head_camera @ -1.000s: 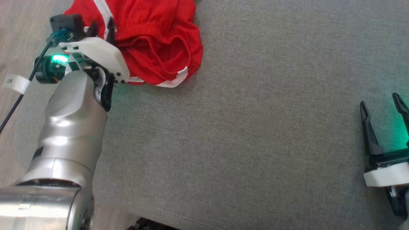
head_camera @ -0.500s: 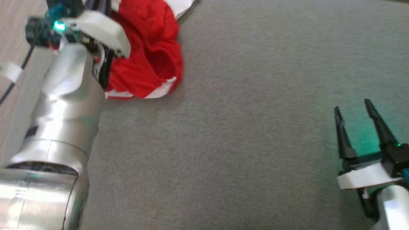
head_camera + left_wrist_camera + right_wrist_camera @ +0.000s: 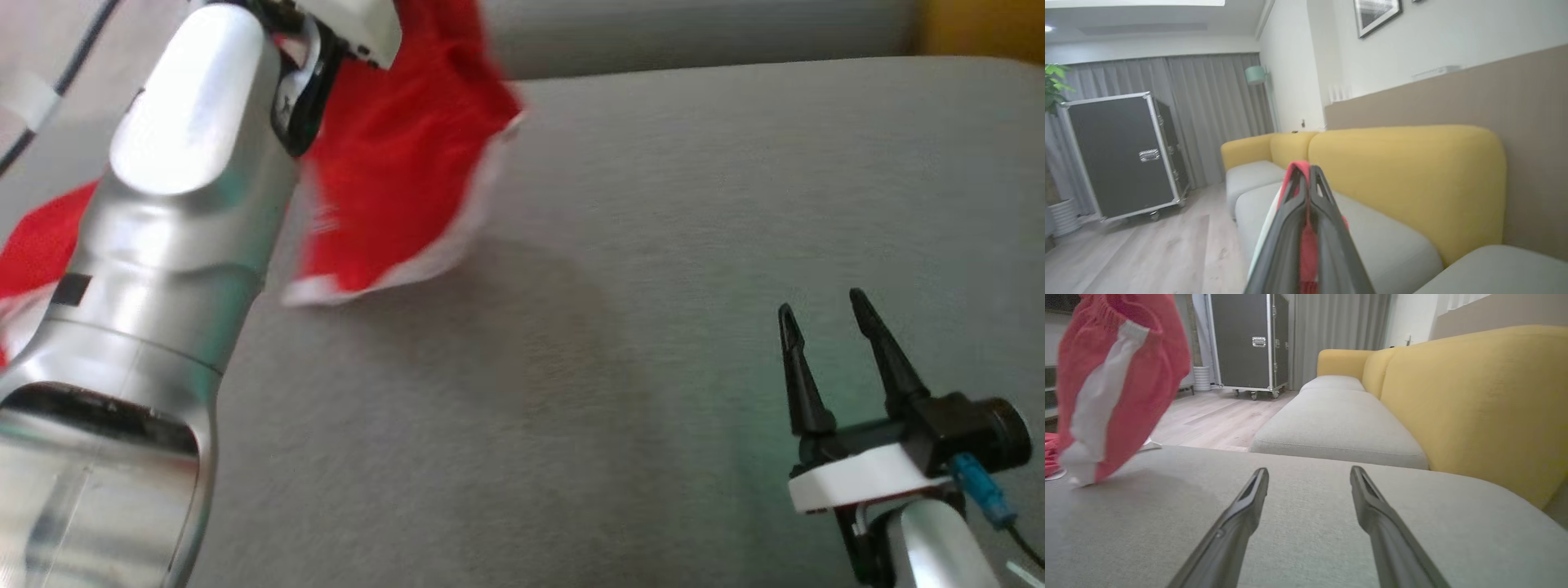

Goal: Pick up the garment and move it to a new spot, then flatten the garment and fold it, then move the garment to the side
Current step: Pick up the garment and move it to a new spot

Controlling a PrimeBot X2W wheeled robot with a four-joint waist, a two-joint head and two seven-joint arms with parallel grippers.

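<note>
Above the far-left part of the grey seat cushion (image 3: 653, 367), the left gripper (image 3: 1306, 169) is pinching the garment (image 3: 400, 163). Its two dark fingers are pressing together on a fold of red cloth, which is showing between them and poking out at their tips in the left wrist view. The garment, red with white trim, is hanging from that grip in a loose, blurred drape beside the silver left forearm (image 3: 180, 163). From the right wrist view its elastic waistband is sitting uppermost and a white stripe is running down it (image 3: 1098, 396). Its lowest white corner is dangling just at the cushion surface; whether it is touching cannot be told. More red cloth is showing behind the forearm at the left edge of the head view, and whether it belongs to the same garment cannot be told.

The right gripper (image 3: 823, 304) is waiting well apart from the garment, low over the right part of the cushion, its fingers standing wide apart and holding nothing.

Beyond, a yellow backrest (image 3: 1404, 171) is running along the wall. On the wooden floor (image 3: 1216, 420) a black flight case (image 3: 1122, 155) is standing with its door shut, hiding whatever is inside. A white ribbed pot (image 3: 1063, 216) is sitting just beside it.
</note>
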